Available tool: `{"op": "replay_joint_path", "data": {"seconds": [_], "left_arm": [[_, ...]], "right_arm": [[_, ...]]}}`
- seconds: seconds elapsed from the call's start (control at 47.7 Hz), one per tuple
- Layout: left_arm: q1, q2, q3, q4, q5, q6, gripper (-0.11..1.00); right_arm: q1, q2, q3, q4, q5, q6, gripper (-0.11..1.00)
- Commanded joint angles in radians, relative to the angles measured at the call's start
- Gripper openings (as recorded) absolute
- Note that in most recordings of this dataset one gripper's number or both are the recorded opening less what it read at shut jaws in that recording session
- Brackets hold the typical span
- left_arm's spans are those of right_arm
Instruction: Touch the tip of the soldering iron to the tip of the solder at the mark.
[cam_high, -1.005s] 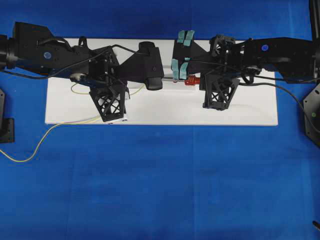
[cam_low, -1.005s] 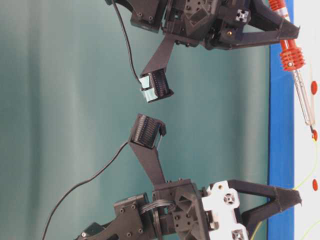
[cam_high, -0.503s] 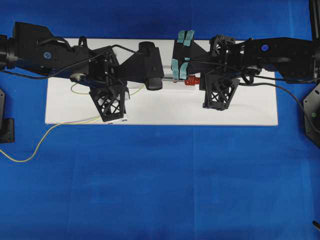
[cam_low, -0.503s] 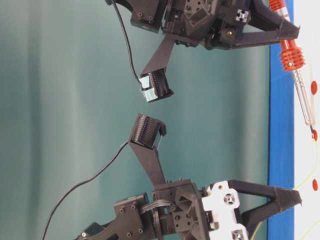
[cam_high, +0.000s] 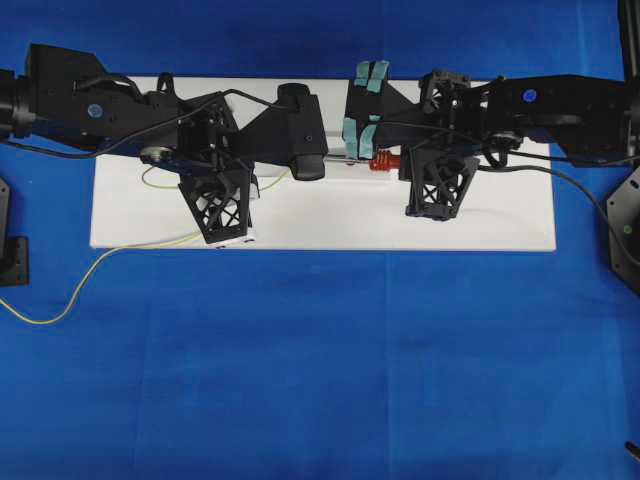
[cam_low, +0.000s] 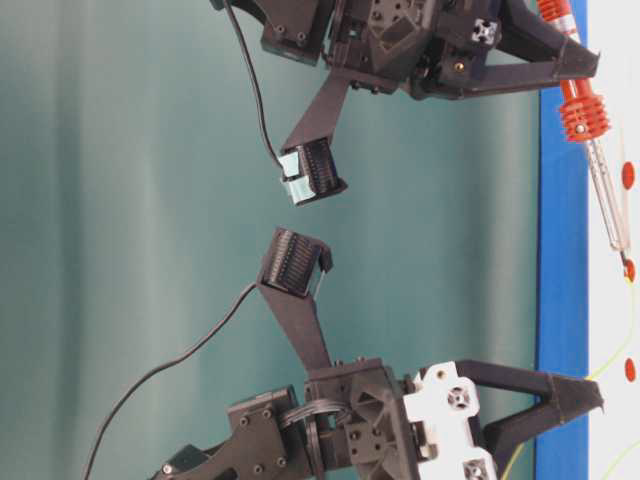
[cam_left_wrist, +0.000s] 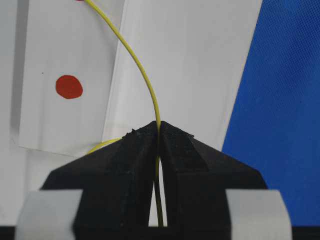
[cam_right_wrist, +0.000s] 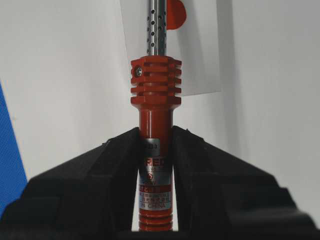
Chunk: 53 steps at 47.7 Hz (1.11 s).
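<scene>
Red-orange plastic is what your right gripper is clamped on: the soldering iron, its smooth round handle pinched between two matte black wedge-shaped fingers. Ahead of the grip you see a ribbed red collar with a small screw in its side, then a silvery tube pierced with rows of tiny holes. That tube runs out of the top of the right wrist view, so the tip is cut off there. A printed label on the handle is only partly legible.

From table level, which shows the scene turned on its side, the iron lies over the white board, and its shaft narrows toward a red dot. The point is too small for you to judge whether it touches anything.

Your left gripper is shut on the solder, a thin glossy yellow wire that passes between the black finger pads and curves up over a white paper sheet bearing a red mark. The wire's free end leaves the top of that view, so you cannot see it.

Overhead, both arms crowd the white board on the blue cloth. The red collar and part of the metal shaft peek out between them, while the yellow wire trails in a loose curl off the board's left corner.
</scene>
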Motion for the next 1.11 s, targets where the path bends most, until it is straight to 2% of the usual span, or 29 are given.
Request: {"op": "replay_joint_path", "data": {"seconds": [0.0, 0.377, 0.922, 1.089], "left_arm": [[-0.002, -0.014, -0.025, 0.003, -0.003, 0.002, 0.01], [-0.003, -0.031, -0.023, 0.003, -0.003, 0.000, 0.01], [-0.003, -0.267, 0.057, 0.003, 0.051, -0.017, 0.01], [-0.003, -0.291, 0.091, 0.003, 0.046, -0.023, 0.01]], "right_arm": [[0.002, -0.012, -0.026, -0.003, -0.003, 0.000, 0.06], [0.000, -0.012, -0.026, -0.003, -0.003, 0.002, 0.06], [0.000, -0.012, -0.028, -0.003, -0.008, 0.002, 0.06], [0.000, -0.012, -0.028, -0.003, -0.008, 0.000, 0.06]]}}
